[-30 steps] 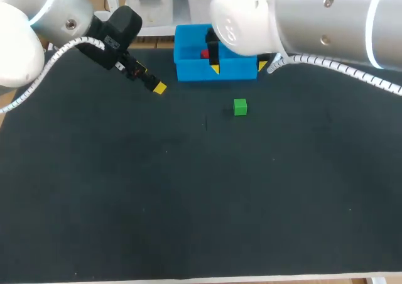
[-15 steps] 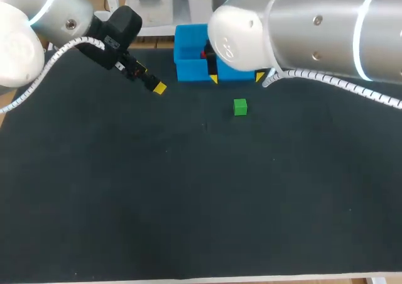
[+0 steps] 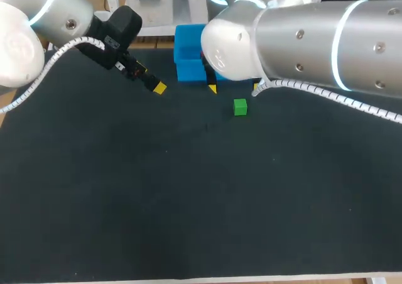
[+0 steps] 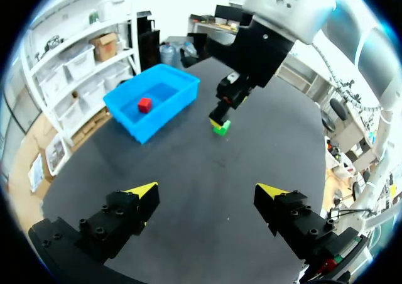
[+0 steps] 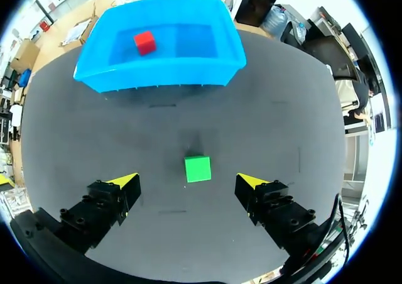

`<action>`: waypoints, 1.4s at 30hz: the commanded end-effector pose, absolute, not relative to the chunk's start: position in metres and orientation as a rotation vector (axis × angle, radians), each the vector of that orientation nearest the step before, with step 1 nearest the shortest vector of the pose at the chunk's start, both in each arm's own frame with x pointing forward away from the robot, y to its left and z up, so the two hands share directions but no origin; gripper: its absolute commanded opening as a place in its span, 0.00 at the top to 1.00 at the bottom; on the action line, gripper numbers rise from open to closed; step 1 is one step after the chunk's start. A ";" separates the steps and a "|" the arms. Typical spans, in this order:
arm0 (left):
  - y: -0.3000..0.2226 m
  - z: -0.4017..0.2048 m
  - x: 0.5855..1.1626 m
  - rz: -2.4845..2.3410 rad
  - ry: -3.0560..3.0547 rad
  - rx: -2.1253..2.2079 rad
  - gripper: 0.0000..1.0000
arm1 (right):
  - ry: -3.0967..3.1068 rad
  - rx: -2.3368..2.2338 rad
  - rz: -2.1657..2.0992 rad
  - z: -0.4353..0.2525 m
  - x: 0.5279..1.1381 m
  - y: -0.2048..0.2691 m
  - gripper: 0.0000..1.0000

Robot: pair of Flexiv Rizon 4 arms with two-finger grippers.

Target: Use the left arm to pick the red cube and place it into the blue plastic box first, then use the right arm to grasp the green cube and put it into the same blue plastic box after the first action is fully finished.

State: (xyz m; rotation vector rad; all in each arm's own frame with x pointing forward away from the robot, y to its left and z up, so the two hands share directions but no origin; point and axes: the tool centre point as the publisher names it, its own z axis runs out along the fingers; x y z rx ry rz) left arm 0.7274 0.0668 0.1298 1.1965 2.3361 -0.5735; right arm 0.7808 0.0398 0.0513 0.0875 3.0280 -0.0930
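The right gripper (image 5: 186, 180) hangs wide open over the green cube (image 5: 198, 169), empty; the left gripper (image 4: 207, 190) gapes empty too. The right arm (image 3: 301, 39) covers much of the blue box (image 3: 190, 70).

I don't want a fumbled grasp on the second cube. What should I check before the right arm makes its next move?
1. First step finished: the red cube lies inside the blue box: ok.
2. Left gripper open, empty and away from the box: ok.
3. Right gripper open: ok.
4. Green cube lined up with the gap between the right gripper's fingers: ok, roughly centred.
5. Right gripper low enough to close on the green cube: cannot tell.
6. Nothing else close to the green cube on the table: ok.
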 end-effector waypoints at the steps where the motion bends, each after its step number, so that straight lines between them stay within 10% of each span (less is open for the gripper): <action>1: 0.068 0.129 0.728 -0.578 2.330 1.198 0.00 | 3.027 0.107 -0.095 0.041 0.785 0.041 0.00; 42: 0.068 0.129 0.728 -0.578 2.330 1.198 0.00 | 3.016 0.112 -0.048 -0.008 0.784 0.019 0.00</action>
